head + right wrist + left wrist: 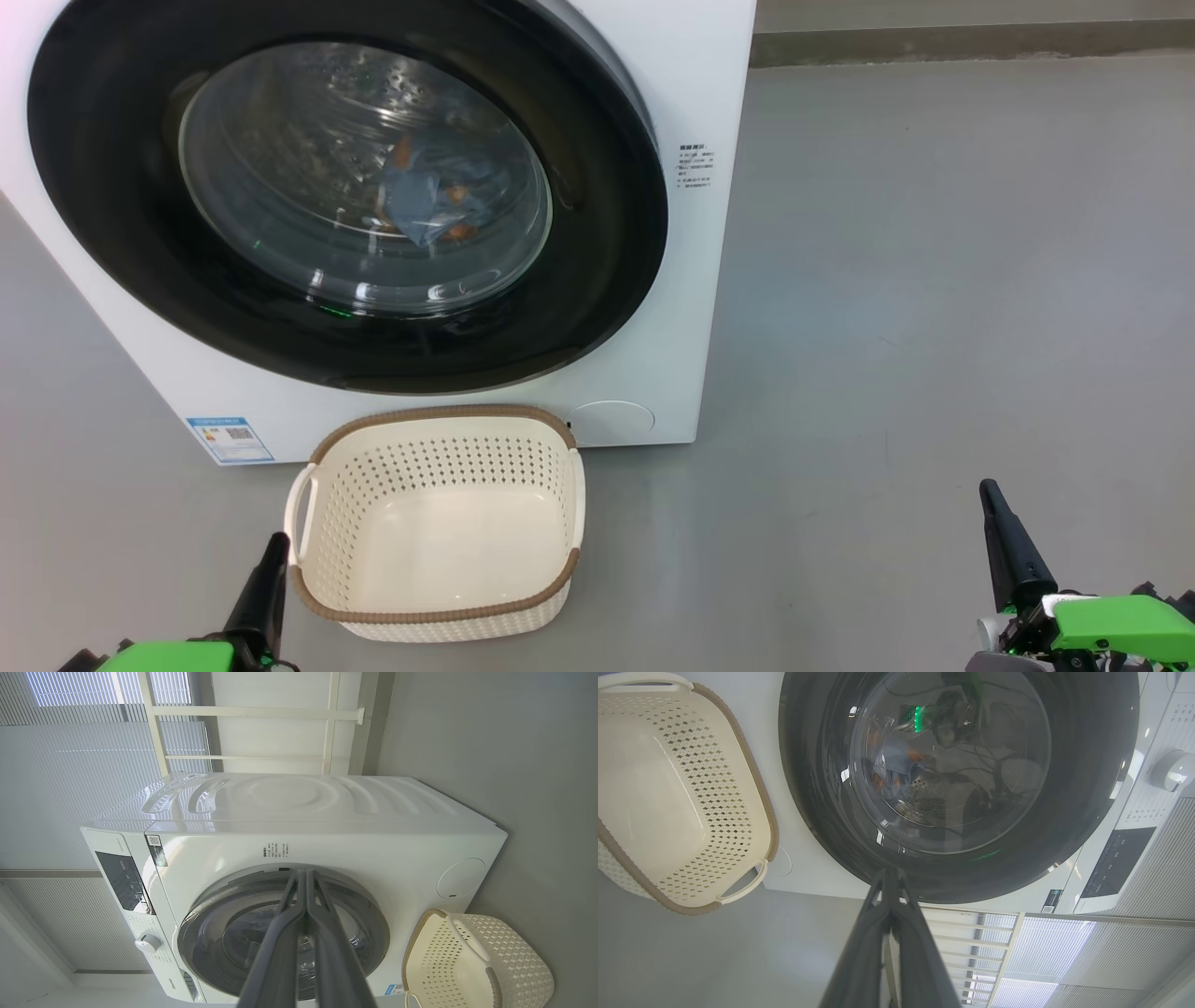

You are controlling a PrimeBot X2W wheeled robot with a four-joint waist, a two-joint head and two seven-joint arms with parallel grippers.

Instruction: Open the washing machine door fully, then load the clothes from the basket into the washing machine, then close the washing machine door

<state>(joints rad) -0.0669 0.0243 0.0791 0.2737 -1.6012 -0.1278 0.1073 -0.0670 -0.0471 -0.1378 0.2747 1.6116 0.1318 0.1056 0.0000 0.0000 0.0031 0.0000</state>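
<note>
Left gripper (pixel 276 549) clenched, holding nothing, tips just beside the basket (pixel 439 412) at its near-left corner. Right gripper (pixel 992 500) clenched too, empty, well right of basket. Ahead of both: washing machine door (pixel 597 233) shut, clothes (pixel 425 201) behind its glass.

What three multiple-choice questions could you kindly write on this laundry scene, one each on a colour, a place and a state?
1. What colour is the rim of the basket?
A. brown
B. green
C. red

2. Where are the clothes?
A. in the basket
B. draped over the basket's handle
C. inside the washing machine

3. How does the washing machine door stand?
A. swung wide open
B. shut
C. taken off

Answers:
1. A, since a brown woven-look band runs round the cream basket.
2. C, since blue-grey fabric with orange marks shows through the door's glass and the basket is bare inside.
3. B, since the door's black rim lies flat against the white front.
</note>
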